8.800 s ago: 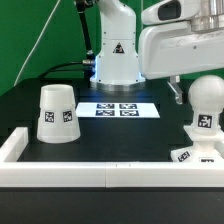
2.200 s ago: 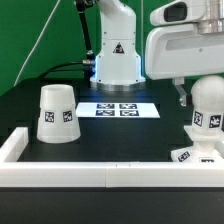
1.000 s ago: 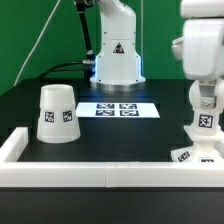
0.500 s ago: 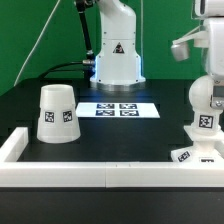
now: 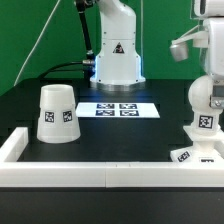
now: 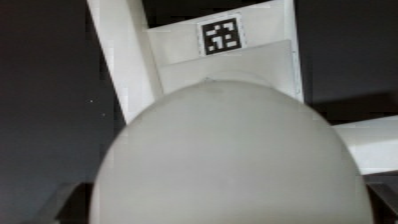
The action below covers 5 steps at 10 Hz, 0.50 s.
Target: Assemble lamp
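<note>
The ball-headed bulb (image 5: 200, 100) stands upright on the flat base (image 5: 193, 153) at the exterior view's right, inside the rail's corner. My gripper (image 5: 203, 88) is down over the bulb's head, one finger on each side. In the wrist view the bulb's round head (image 6: 214, 160) fills the space between the jaws, with the tagged base (image 6: 222, 45) beyond it. The fingertips are hidden by the head, so contact does not show. The cone shade (image 5: 57, 113) stands narrow end up at the exterior view's left, far from the gripper.
The marker board (image 5: 120, 108) lies flat in the middle, in front of the arm's white pedestal (image 5: 115, 60). The long white rail (image 5: 100, 177) runs along the front and turns up at the left. A green wall stands behind.
The gripper stayed over the bulb and closed its jaws partway around its head. Over the last half second only the gripper has moved, slightly. The shade, bulb and base have stayed in place.
</note>
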{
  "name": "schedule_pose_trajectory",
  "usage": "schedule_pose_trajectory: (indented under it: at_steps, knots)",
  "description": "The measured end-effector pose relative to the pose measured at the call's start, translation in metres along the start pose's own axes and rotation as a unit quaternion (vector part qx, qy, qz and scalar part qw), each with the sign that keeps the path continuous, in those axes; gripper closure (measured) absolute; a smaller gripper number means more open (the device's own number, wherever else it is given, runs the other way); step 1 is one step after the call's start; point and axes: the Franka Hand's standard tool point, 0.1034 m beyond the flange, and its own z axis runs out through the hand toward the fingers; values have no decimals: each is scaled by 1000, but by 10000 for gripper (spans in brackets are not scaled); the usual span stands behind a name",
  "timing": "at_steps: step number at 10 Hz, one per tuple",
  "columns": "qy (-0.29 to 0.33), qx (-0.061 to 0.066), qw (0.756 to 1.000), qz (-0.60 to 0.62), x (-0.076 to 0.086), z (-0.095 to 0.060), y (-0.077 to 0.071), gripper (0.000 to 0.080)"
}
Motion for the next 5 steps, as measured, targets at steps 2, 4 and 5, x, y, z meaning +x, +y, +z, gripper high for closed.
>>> schedule_pose_trajectory:
  at_steps: [2,4,5]
  knots:
    - [1,2,998,69,-8,0,3,222]
    - [10,3,977,214,-6,-1,4,222]
    - [14,-1,964,266,-3,-1,4,221]
